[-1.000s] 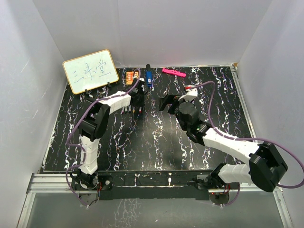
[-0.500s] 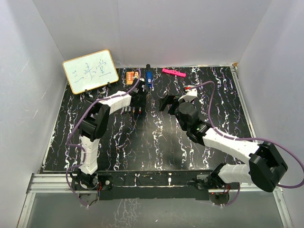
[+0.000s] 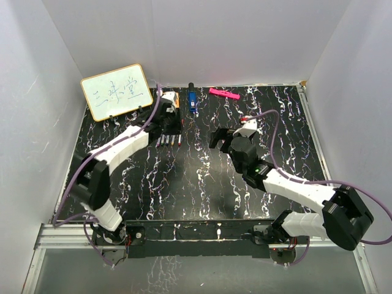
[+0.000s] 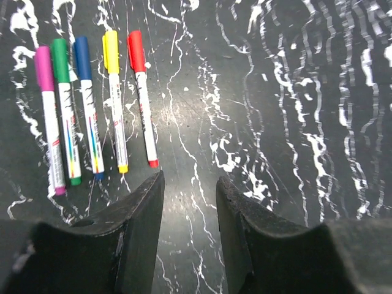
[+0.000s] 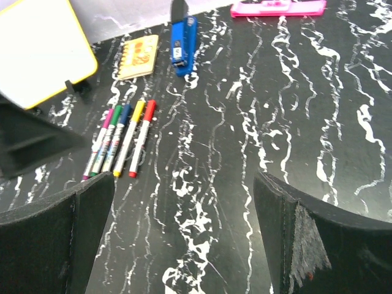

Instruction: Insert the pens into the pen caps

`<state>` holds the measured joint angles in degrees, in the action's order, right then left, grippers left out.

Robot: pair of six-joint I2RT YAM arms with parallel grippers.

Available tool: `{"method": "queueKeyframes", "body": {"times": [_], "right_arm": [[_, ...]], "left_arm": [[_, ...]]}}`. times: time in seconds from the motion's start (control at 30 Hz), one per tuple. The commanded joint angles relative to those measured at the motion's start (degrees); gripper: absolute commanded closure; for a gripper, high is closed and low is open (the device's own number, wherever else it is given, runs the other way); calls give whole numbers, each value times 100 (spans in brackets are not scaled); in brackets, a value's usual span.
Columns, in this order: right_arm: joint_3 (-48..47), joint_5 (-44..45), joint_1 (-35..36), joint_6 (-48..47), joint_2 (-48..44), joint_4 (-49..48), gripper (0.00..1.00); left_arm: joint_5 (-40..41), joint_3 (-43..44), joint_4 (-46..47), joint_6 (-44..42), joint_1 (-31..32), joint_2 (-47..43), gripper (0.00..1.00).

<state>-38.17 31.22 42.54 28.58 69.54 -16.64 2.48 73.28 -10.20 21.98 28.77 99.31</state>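
The pens (image 4: 91,125) lie in a row on the worktop (image 4: 294,122), caps (image 4: 136,50) on. Both the left claw (image 4: 190,184) and right claw (image 5: 184,184) are apart, holding nothing.

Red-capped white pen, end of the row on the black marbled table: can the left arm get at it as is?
Probably yes. The left arm's jaws stand open and empty just short of the red-capped white pen, whose outer side is bare; only the yellow-capped pen crowds its other side.
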Motion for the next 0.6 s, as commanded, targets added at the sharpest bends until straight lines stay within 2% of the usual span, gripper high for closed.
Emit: {"method": "queueKeyframes", "body": {"times": [0.0,0.13,0.2,0.4,0.57], "right_arm": [[159,548,-17,-14,-325,34,5],[340,882,-254,-28,-599,266,5],[500,785,-647,45,-794,328,5],[840,-149,-2263,503,-1341,726,4],[871,49,-2835,648,-1630,1088,3]], "left_arm": [[231,-595,241,35,-26,-1087,63],[602,-1139,180,43,-215,-1867,62],[683,-1423,169,65,-499,-2193,61],[-167,-2074,204,140,-2036,-2893,58],[-216,-2245,69,106,-3017,-3292,51]]}}
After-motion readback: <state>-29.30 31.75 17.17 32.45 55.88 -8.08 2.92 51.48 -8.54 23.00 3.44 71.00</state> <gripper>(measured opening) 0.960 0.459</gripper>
